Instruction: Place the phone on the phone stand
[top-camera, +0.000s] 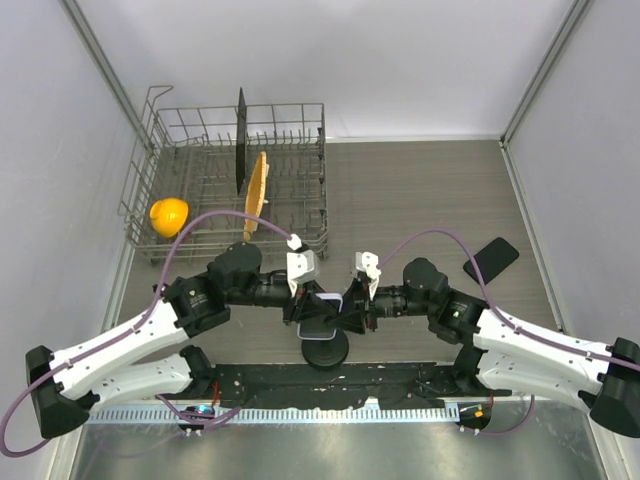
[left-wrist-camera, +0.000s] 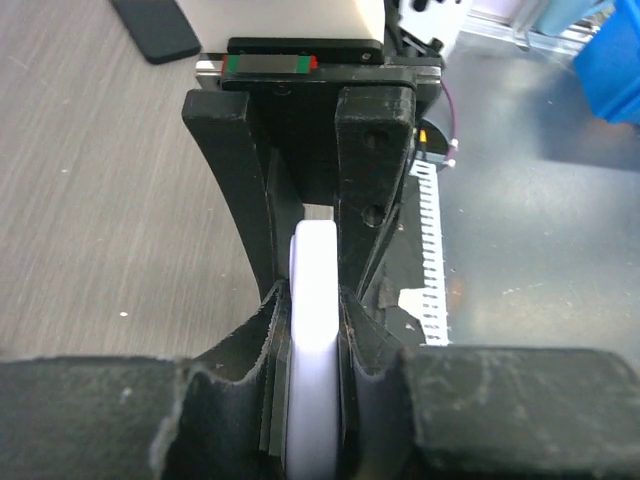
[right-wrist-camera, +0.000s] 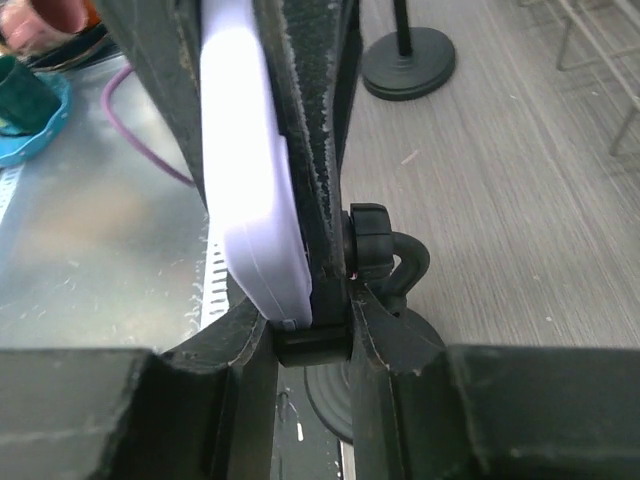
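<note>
While left gripper (top-camera: 308, 318) clamps the phone (top-camera: 326, 303) at the phone stand (top-camera: 325, 353), right gripper (top-camera: 346, 312) grips it too; next, lower it in.

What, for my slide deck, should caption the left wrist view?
Left gripper shut on a thin pale lilac phone, seen edge-on.

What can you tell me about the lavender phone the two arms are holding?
The phone is a slim, pale lavender slab with rounded corners and a smooth, plastic-looking shell. It is off the table, held at the black phone stand. The left end effector clamps its two faces, and the right end effector grips it from the opposite side. Whether it touches the stand is unclear.
</note>
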